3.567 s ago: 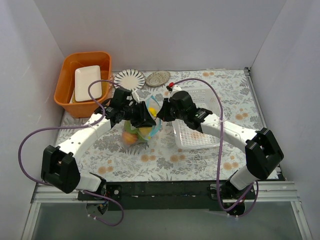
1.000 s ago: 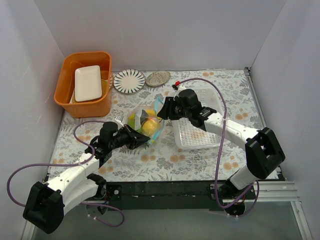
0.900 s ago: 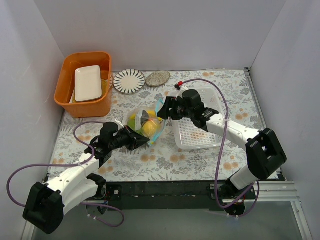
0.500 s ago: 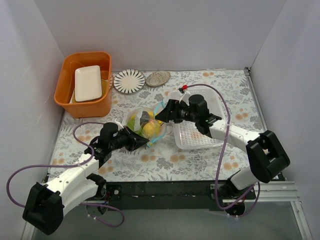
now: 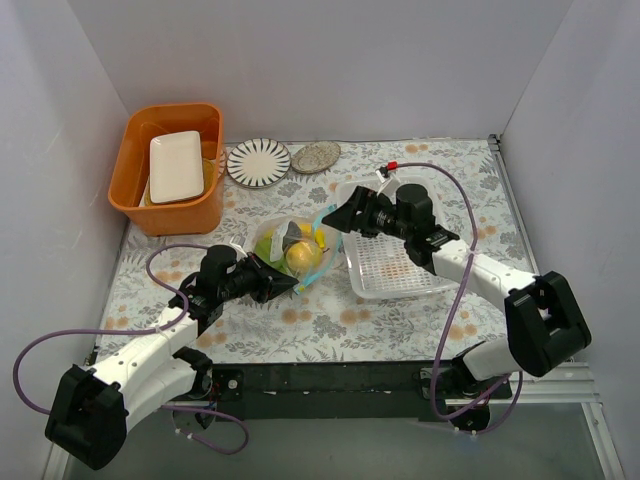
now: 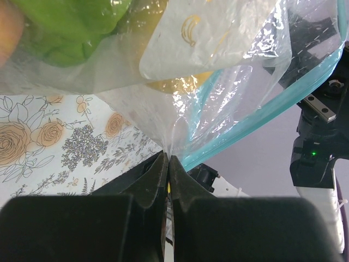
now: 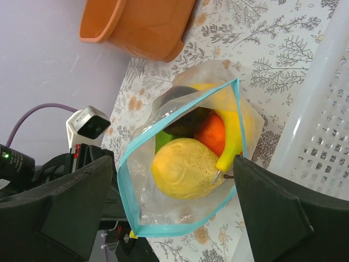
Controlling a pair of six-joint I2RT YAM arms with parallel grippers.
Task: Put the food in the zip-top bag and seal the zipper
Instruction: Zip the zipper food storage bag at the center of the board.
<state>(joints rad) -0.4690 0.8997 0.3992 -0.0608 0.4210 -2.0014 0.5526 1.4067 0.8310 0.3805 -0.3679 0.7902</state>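
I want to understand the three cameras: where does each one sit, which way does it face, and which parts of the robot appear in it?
Top external: above and behind the arms, facing down on the table; both arms show.
Left wrist: low on the left arm, facing along the left gripper, shut on film of the bag.
Right wrist: on the right arm, facing into the open bag at the lemon; the open right gripper frames it.
Shared: both wrist views show the bag's blue zipper.

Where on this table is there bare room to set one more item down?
Bare cloth lies in front of the zip-top bag and white basket. Crowded: the back left, with orange bin and plates, and around the bag, flanked by the left gripper and right gripper.
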